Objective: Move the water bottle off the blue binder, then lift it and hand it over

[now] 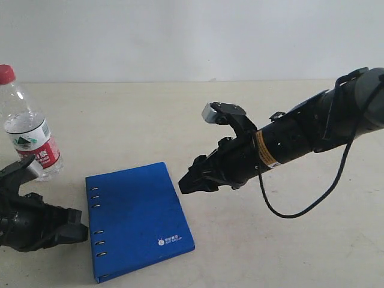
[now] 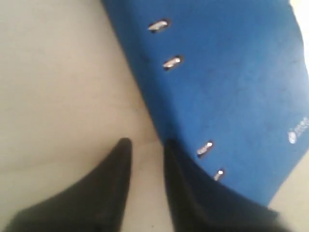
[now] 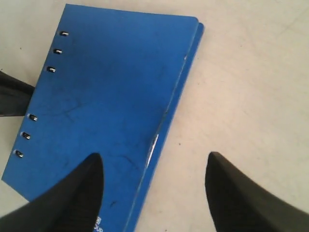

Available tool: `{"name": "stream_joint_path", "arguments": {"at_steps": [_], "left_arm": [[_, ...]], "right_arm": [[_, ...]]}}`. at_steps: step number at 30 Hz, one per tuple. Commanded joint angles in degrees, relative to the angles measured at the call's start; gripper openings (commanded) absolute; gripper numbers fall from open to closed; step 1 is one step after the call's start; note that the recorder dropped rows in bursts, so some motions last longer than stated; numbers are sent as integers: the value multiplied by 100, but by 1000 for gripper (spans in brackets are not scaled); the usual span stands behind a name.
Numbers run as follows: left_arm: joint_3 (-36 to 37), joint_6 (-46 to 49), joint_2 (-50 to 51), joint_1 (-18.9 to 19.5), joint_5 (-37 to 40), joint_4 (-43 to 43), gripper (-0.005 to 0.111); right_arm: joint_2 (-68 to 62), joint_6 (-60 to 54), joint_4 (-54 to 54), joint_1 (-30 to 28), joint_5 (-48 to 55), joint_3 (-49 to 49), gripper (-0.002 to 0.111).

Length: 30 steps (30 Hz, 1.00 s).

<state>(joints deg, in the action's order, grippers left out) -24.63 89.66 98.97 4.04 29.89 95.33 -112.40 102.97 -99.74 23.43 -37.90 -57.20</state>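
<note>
Seems done with the first part. Can see the water bottle (image 1: 27, 126) standing up straight on the table (image 1: 270, 252), off the blue binder (image 1: 138, 219) and at about 10 o'clock from it, with a strip of bare table in between. Has its red cap (image 1: 6, 73) on. Sits very close to the left gripper (image 1: 81, 228); cannot tell about touching.

Can see the blue binder lying flat and shut on the table, with nothing on top. Not lifted yet, so not handed over yet either. Leaves the lifting and the handing over to do, most likely with the binder, judging by both pincers sitting right next to it.

Finds the left gripper low at the binder's 9 o'clock side, right by the edge with the little metal rivets (image 2: 172, 62). Shows two fingers (image 2: 116, 169) parted just a little, with nothing between them but table. Holds nothing.

Finds the right gripper (image 1: 189, 180) up in the air at about 2 o'clock from the binder, near a corner. Shows fingers spread wide, let go, holding nothing.

Needs a good pinch on a binder edge next, probably tricky with such a flat thing.
</note>
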Motion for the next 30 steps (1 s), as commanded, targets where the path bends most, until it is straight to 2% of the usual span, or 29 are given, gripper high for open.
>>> {"name": "stream_joint_path", "arguments": {"at_steps": [1, 2, 3, 8, 13, 22, 27, 30], "left_arm": [[171, -218, -23, 4, 122, 83, 54], [170, -207, -23, 4, 159, 461, 62], [157, -194, -23, 4, 173, 461, 64], [-60, -232, -23, 4, 357, 461, 63], [-75, -232, -23, 4, 416, 461, 63], [-75, -118, -23, 4, 497, 461, 63], [-75, -118, -23, 4, 1223, 461, 62], [-75, -96, -23, 4, 1222, 461, 60]], "right_arm": [[71, 49, 74, -8, -149, -9, 55], [71, 136, 123, -8, -211, -9, 55], [71, 249, 137, -8, -224, -9, 55], [-324, 1067, 354, -8, -155, -9, 55], [-762, 1067, 598, -8, -1053, -245, 55], [-934, 1238, 451, -8, -734, -459, 55], [-1110, 1264, 771, -8, -1325, -459, 55], [-1110, 1179, 750, 40, -1730, -481, 55]]}}
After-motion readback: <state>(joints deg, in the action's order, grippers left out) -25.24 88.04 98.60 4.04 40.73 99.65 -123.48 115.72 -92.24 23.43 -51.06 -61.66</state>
